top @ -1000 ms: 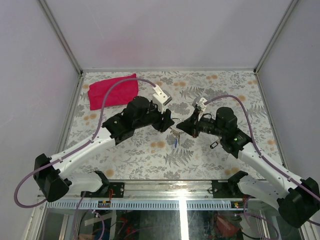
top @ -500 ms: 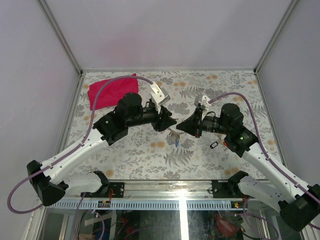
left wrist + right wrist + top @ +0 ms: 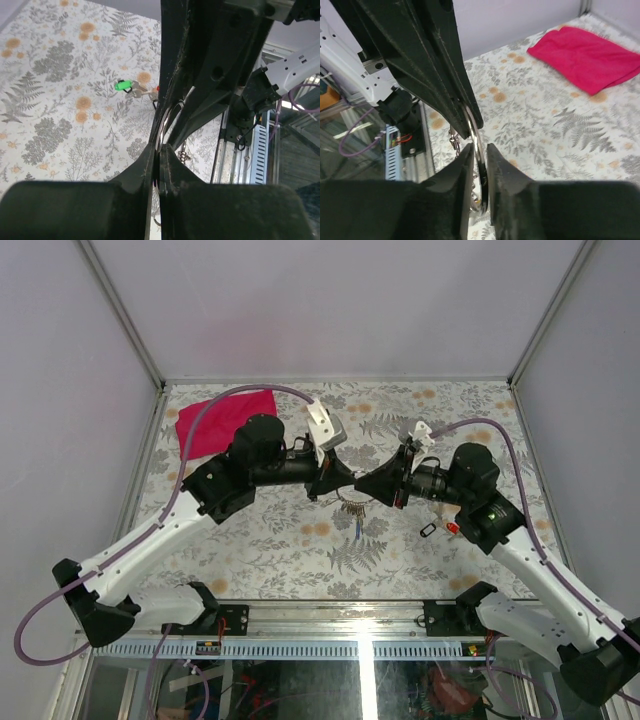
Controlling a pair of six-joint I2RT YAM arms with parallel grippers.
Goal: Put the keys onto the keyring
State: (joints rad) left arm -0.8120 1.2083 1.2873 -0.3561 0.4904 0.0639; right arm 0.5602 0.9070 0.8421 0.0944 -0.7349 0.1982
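Over the middle of the bench (image 3: 300, 560) the two arms meet tip to tip. The left gripper (image 3: 333, 483) reaches in from 9 o'clock and the right gripper (image 3: 368, 488) from 3 o'clock. The keyring (image 3: 350, 502) hangs between them, off the bench.

The left gripper is clenched on the keyring. In its wrist view the two fingers (image 3: 145, 170) press together, with only the thin silver wire running up out of the seam toward the other arm.

In the right wrist view the ring passes down through a narrow gap between that gripper's fingers (image 3: 497, 165). It lies close against the finger on the right of that view. Whether the right gripper is pinching the wire or has let it go, I cannot tell.

A short chain (image 3: 454, 140) dangles just beside the ring, on the side toward the arm bases. From above, a small cluster hangs at the ring's 6 o'clock side, and a blue key (image 3: 357, 531) is the lowest piece. The rest of the cluster is too small to sort out.

A green key (image 3: 122, 85) lies flat on the bench, apart from the ring. A silver bit touches it and a red piece (image 3: 157, 88) lies just beyond. From above, a red spot shows at about 4 o'clock from the ring, beside the right arm.

A folded red cloth (image 3: 225, 422) lies toward 10 o'clock on the bench, well apart from both grippers.
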